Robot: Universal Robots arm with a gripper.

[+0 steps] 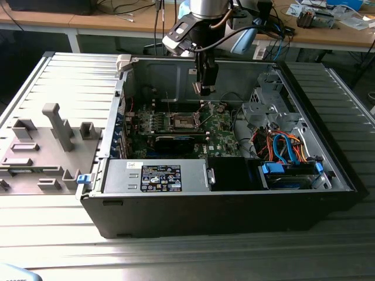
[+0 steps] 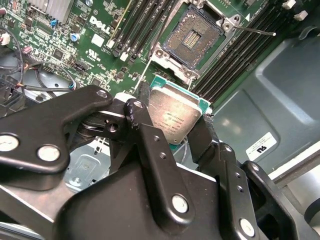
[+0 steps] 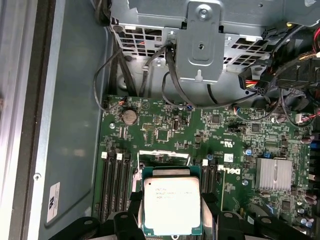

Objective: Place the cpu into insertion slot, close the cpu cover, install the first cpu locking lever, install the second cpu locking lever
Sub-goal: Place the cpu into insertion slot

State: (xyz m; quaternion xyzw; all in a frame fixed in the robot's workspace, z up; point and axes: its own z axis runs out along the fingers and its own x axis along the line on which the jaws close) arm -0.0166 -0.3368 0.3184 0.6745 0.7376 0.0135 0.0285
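The gripper (image 1: 205,88) hangs inside the open computer case (image 1: 222,199), its fingers (image 2: 146,131) pinching the cpu (image 2: 172,117) by two opposite edges. The chip is held in the air above the green motherboard (image 3: 225,130), near the insertion slot (image 2: 192,36), whose dark centre lies bare.
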